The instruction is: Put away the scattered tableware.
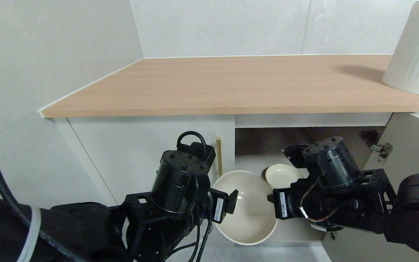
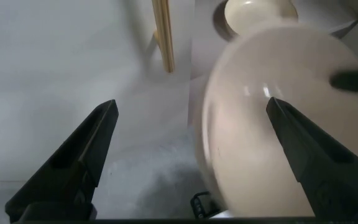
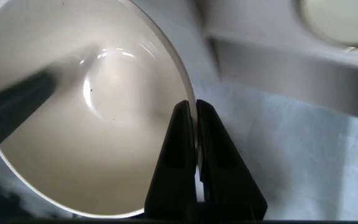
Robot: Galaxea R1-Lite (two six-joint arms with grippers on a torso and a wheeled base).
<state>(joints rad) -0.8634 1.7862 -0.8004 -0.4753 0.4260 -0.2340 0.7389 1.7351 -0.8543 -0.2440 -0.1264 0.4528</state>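
1. Your right gripper is pinched shut on the rim of the large bowl, which hangs tilted at the mouth of the open cabinet.
2. Your left gripper is wide open and holds nothing, just beside the bowl.
3. I judge the step is storing this bowl; a small dish lies inside.
4. Next, carry the bowl in beside the dish, make it level, then release.

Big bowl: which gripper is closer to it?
Right. The right gripper is clamped on the rim of the big bowl; the left gripper sits open at its opposite side.
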